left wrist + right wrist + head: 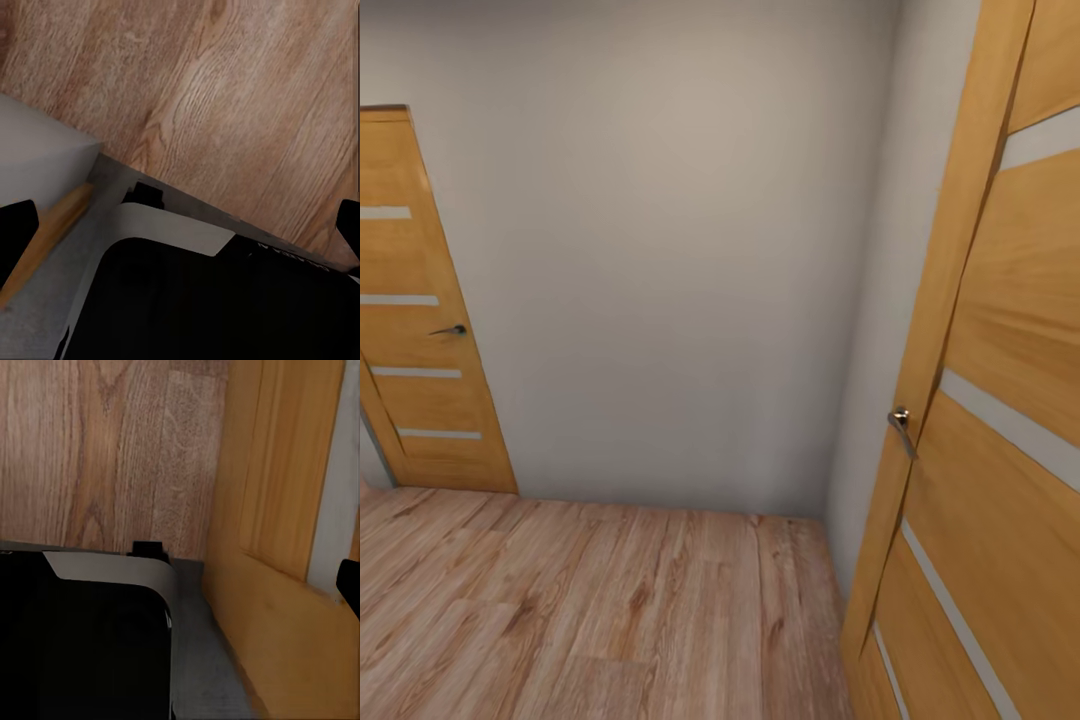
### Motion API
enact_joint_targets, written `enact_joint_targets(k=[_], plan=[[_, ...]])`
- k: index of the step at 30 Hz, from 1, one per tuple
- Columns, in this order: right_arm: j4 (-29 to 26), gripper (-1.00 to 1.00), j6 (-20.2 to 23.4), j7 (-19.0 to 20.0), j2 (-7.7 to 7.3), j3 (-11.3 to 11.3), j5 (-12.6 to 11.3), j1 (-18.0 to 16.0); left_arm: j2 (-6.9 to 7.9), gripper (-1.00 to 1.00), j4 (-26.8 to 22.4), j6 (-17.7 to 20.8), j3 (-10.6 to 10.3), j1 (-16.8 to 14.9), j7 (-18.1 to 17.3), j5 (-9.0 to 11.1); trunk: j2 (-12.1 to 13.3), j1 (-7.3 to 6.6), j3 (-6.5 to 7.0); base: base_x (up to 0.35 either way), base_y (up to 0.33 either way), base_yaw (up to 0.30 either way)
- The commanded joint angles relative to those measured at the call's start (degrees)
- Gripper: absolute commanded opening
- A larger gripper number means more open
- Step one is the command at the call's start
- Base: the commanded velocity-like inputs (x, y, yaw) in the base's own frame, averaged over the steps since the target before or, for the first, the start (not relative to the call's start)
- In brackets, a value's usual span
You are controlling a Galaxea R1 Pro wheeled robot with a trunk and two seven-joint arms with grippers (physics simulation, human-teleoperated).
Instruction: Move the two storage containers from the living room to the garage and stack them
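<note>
Facing a corner of off-white wall (690, 250), the head camera takes the near wooden door (1000, 420) as landmark: it stands close at the right, pale horizontal strips across its panels, a metal lever handle (901, 422) at its edge. Below and left of that door runs light wood-plank floor (580, 610). Well left of it, against the far wall, stands a second matching door (420, 330) with a dark handle (452, 329). Wrist cameras show the robot's dark base (210, 300) over planks, the right one beside the near door's panel. Jaw opening: cannot tell, either gripper. Storage containers: unplaced in these views.
</note>
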Motion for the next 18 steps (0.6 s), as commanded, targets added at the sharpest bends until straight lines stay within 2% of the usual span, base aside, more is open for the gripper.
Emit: enact_joint_targets(k=[1, 18], plan=[[0.2, 1.00, -0.3, 0.0, 0.02, 0.5, -0.5, -0.1, 0.00, 1.00, 0.0, -0.1, -0.1, 0.0, 0.0, 0.3, 0.0, 0.04, -0.08, 0.315, 0.000, 0.000], [0.2, 1.00, -0.4, 0.0, -0.01, 0.5, -0.4, -0.1, 0.01, 1.00, 0.0, -0.1, -0.1, 0.0, 0.0, 0.3, 0.0, 0.04, -0.08, 0.321, 0.000, 0.000]])
